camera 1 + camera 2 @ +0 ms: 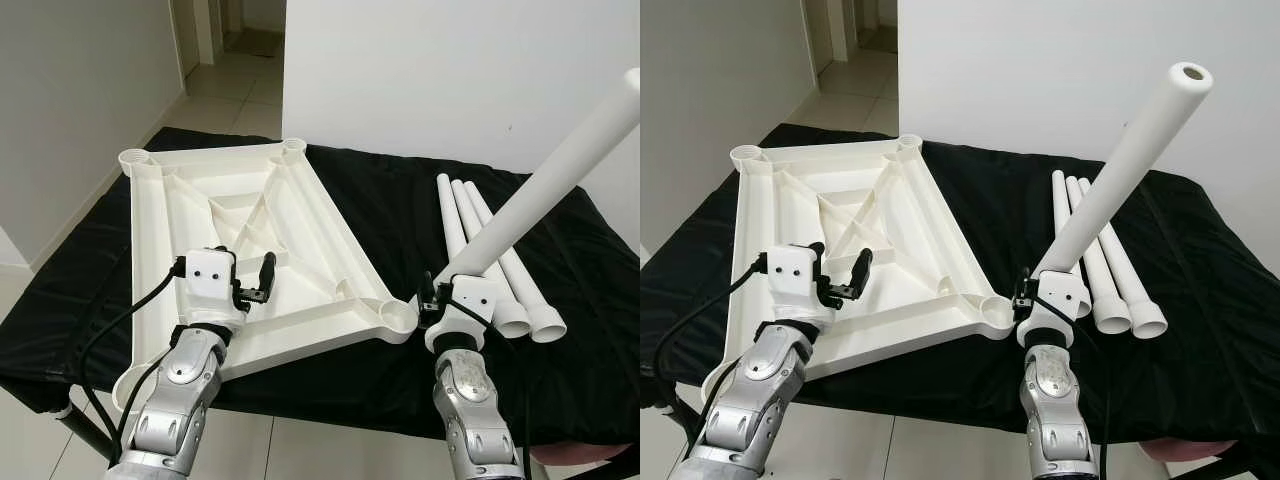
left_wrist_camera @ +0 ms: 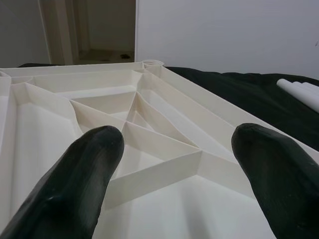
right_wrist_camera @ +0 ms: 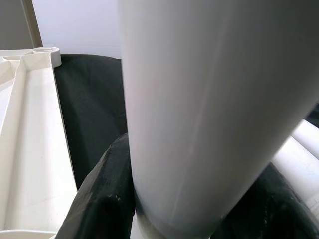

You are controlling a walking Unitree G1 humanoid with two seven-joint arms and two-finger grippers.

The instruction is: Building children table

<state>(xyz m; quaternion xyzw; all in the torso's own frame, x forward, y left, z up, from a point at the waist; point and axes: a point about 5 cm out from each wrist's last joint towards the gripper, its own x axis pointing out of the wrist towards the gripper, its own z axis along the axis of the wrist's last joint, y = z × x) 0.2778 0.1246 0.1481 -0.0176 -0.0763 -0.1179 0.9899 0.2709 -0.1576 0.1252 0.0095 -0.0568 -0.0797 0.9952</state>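
Observation:
A white plastic tabletop (image 1: 300, 215) lies upside down, ribs up, on a black-covered table (image 1: 400, 210). My left gripper (image 1: 258, 280) hovers open over the tabletop's near part; in the left wrist view the left gripper (image 2: 174, 149) has only ribs between its fingertips. My right gripper (image 1: 440, 290) is shut on a white tube leg (image 1: 560, 170) near its lower end. The leg tilts up and to the right. Its lower end sits just right of the tabletop's near right corner socket (image 1: 397, 315). In the right wrist view the leg (image 3: 199, 99) stands between the black fingers (image 3: 99, 199).
Three more white tube legs (image 1: 500, 260) lie side by side on the cloth at the right. A white wall (image 1: 450, 70) rises behind the table. A doorway and tiled floor (image 1: 235, 85) open at the back left. The table's front edge is close to me.

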